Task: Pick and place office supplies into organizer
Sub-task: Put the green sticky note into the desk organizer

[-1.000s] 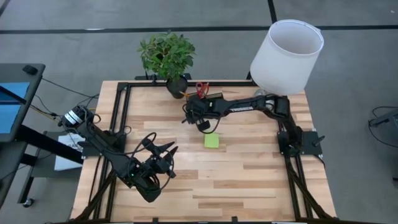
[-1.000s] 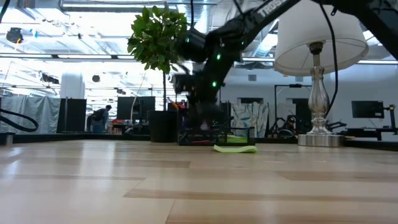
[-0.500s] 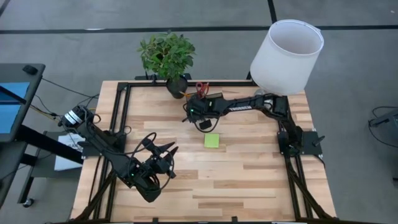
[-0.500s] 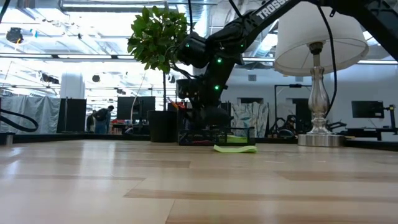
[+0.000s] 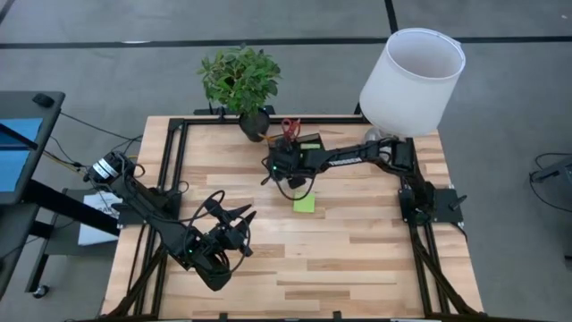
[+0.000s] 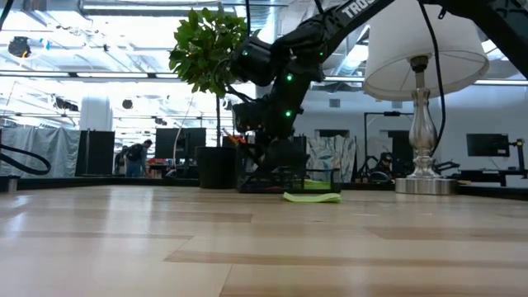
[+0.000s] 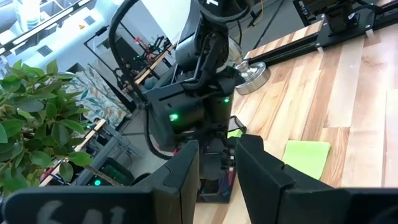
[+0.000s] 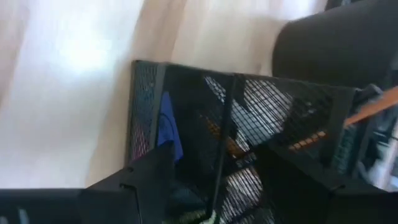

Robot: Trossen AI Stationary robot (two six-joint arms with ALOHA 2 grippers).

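The black mesh organizer (image 5: 284, 143) stands at the table's far side beside the plant pot. Red-handled scissors (image 5: 288, 127) stick up from it, a lime-green sticky-note pad (image 5: 310, 144) lies in it, and the right wrist view shows a blue piece (image 8: 165, 127) and orange pencils (image 8: 379, 102) inside. A second lime-green pad (image 5: 304, 204) lies flat on the table in front of it. My right gripper (image 8: 214, 160) hangs open just above the organizer (image 8: 249, 112), fingers pointing down, nothing between them. My left gripper (image 7: 217, 168) waits open at the near left (image 5: 239, 222).
A potted plant (image 5: 239, 82) stands left of the organizer at the far edge. A lamp with a white shade (image 5: 411, 79) stands at the far right corner. Black frame rails (image 5: 174, 170) run along the table's sides. Bare wood lies between the two arms.
My right arm's wrist has shifted a little toward the near edge above the organizer. A lime-green pad now shows in the organizer where the arm covered it before. The pad on the table has stayed where it was.
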